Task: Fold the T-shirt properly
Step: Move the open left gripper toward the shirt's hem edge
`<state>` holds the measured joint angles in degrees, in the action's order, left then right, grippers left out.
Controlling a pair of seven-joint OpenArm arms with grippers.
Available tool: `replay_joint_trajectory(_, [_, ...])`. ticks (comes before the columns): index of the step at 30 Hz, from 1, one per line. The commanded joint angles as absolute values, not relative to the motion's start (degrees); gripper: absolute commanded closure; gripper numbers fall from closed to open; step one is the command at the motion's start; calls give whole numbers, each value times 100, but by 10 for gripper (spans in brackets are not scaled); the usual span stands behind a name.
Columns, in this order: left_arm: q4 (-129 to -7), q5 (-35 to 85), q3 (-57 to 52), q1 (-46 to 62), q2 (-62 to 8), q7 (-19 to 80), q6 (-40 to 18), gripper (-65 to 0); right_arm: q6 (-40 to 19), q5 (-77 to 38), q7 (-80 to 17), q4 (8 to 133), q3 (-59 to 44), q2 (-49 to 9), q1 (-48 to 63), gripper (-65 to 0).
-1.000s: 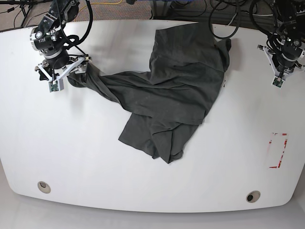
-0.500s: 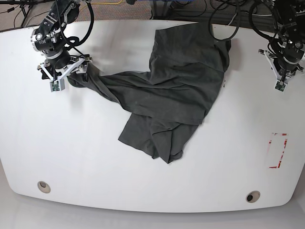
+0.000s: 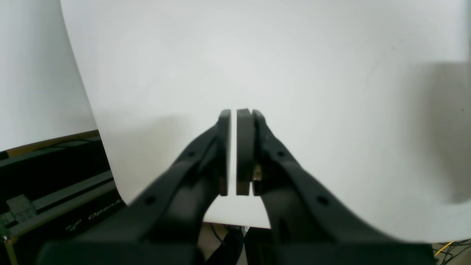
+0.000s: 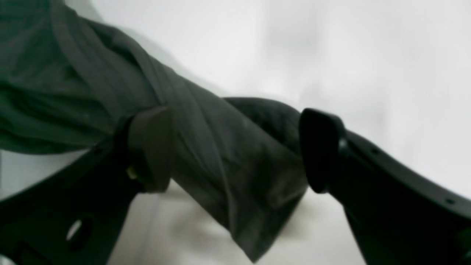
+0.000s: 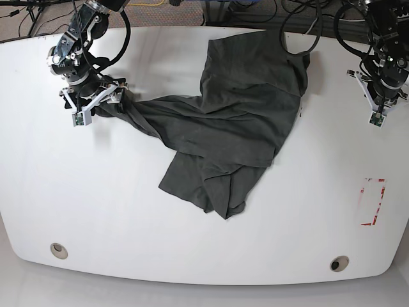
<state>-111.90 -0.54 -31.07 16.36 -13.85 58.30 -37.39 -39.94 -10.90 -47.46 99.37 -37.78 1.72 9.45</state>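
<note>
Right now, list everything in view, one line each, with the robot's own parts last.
T-shirt: one, dark charcoal grey, crumpled across the table's middle, one end stretched toward the right hand.
Table: one, white, under everything.
Tape marking: one, red outline, on the table near the left arm's side.
Round holes: two, grey, near the table's front corners.
Cables: several, dark, behind the table's far edge.
Right hand: one, black, jaws open above the T-shirt's bunched end.
Left hand: one, black, shut, empty, above bare table.
</note>
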Motion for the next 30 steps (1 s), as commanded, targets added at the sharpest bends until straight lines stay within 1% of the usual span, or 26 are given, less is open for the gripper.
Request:
replay_joint_trajectory(1, [-11292,-57,-3143,1516,-1473,5763,-3714,-18,-4000,-1182,-4558,9780,-3785,119,901,-488])
replay_joint_trajectory(10, [-11292,-57,-3116,1481,-1473,5763,-3714,-22,-4000,-1138,-4365,9613,-3785,110,936,-487])
replay_joint_trajectory(13, [-11301,-48,-3108,1481,-1464,5763,-3714,-57,-4000,-1130,-4365,9613,-3785,110,945,-469])
replay_joint_trajectory(15, [-11301,40,-3108,1481,-1464,5763,-3714,-92,-4000,-1130,-4365,9613,-3785,110,945,-433])
replay_joint_trajectory(17, [-11301,233,-3116,1481,-1464,5763,-3714,-121,-4000,-1130,-4365,9613,-3785,110,945,-376])
replay_joint_trajectory(22, [-11301,989,-3143,1508,-1464,5771,-3714,-197,-4000,-1130,-4365,9613,-3785,110,936,-165])
replay_joint_trajectory(24, [-11301,1279,-3143,1516,-1464,5780,-3714,-221,-4000,-1130,-4365,9613,-3785,110,936,-94])
replay_joint_trajectory(25, [-11301,1385,-3143,1525,-1464,5780,-3714,-229,-4000,-1130,-4365,9613,-3776,110,936,-70])
replay_joint_trajectory(26, [-11301,1613,-3125,1569,-1464,5798,-3714,-240,-4000,-1130,-4365,9613,-3767,110,936,-29])
replay_joint_trajectory(28, [-11301,1982,-3108,1675,-1464,5912,-3714,-250,-4000,-1130,-4365,9613,-3758,110,936,0])
replay_joint_trajectory(30, [-11301,2369,-3081,1719,-1464,6018,-3714,-256,-4000,-1130,-4365,9613,-3758,110,936,0])
